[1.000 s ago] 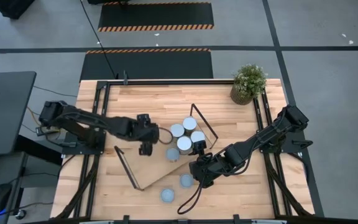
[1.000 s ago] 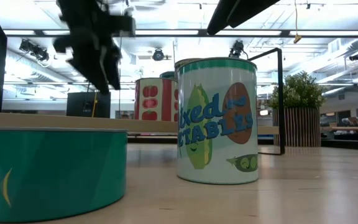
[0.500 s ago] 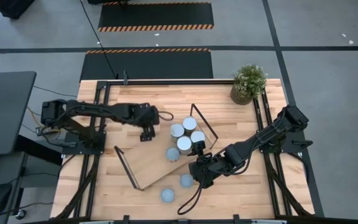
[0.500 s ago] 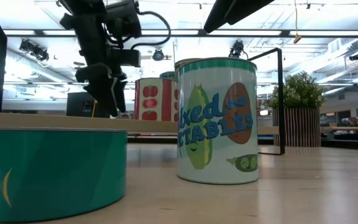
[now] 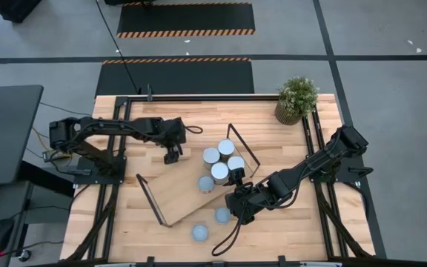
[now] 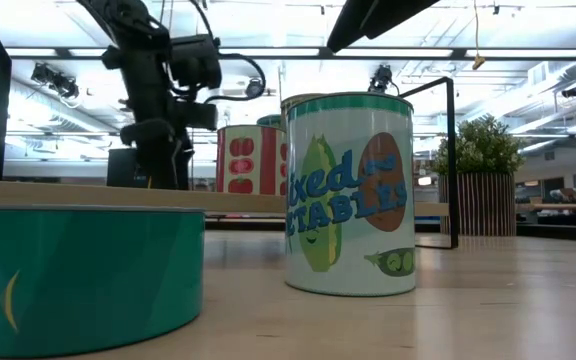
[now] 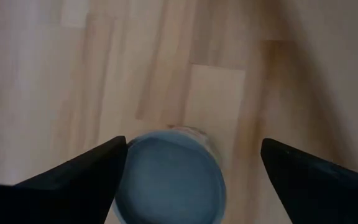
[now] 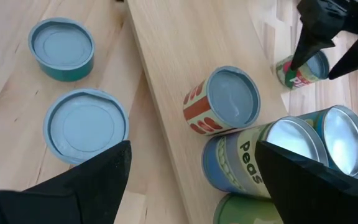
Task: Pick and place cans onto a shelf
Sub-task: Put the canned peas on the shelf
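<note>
1. i am reaching with my left claw [image 5: 171, 154] for a can [image 7: 169, 176] that stands on the bare tabletop [image 5: 265, 126] beyond the shelf's far edge, directly beneath my fingers and between them.
2. my left fingers [image 7: 73, 177] are standing wide apart, one on each side of the can's rim, clamped on nothing.
3. next, i judge, i am needing to drop straight down, close on its sides, then lift it to the shelf [image 5: 180, 189].
4. the can is standing upright, round top facing up at me, long axis vertical.
5. my right claw [image 5: 237, 208] is waiting apart and empty, near the flat can and the tall can just ahead of it.
</note>
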You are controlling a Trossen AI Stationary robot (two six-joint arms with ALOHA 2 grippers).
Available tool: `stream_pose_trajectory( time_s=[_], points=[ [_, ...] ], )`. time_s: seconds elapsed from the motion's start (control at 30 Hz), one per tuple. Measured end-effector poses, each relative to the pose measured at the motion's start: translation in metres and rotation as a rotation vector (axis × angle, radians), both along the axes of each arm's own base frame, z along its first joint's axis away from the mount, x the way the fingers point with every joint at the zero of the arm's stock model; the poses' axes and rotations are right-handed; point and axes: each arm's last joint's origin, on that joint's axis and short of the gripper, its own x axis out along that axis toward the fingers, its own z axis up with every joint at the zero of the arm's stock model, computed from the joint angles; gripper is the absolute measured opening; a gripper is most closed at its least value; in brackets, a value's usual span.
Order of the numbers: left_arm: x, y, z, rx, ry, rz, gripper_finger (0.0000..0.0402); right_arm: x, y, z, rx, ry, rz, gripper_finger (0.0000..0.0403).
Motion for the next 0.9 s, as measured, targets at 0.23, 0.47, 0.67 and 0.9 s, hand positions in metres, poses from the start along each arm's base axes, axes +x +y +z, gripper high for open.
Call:
stream_pose_trajectory(
  time_s=[0.23, 0.47, 0.67, 0.9],
  points=[
    [-0.003, -0.001, -0.005, 0.015, 0.031, 0.006, 0.038, 0.0, 0.0, 0.0, 0.0, 0.0, 0.001, 0.0349],
    [-0.007, -0.006, -0.004, 0.025, 0.097, 0.018, 0.038, 0.0, 0.0, 0.0, 0.001, -0.001, -0.001, 0.0349],
    [-0.01, -0.009, 0.014, 0.035, 0.213, 0.094, 0.038, 0.001, 0.0, 0.001, 0.003, -0.009, 0.002, 0.0349],
    [-0.015, -0.012, 0.027, -0.01, 0.298, 0.079, 0.038, 0.002, 0.001, 0.001, 0.003, -0.02, 0.01, 0.0349]
  ],
)
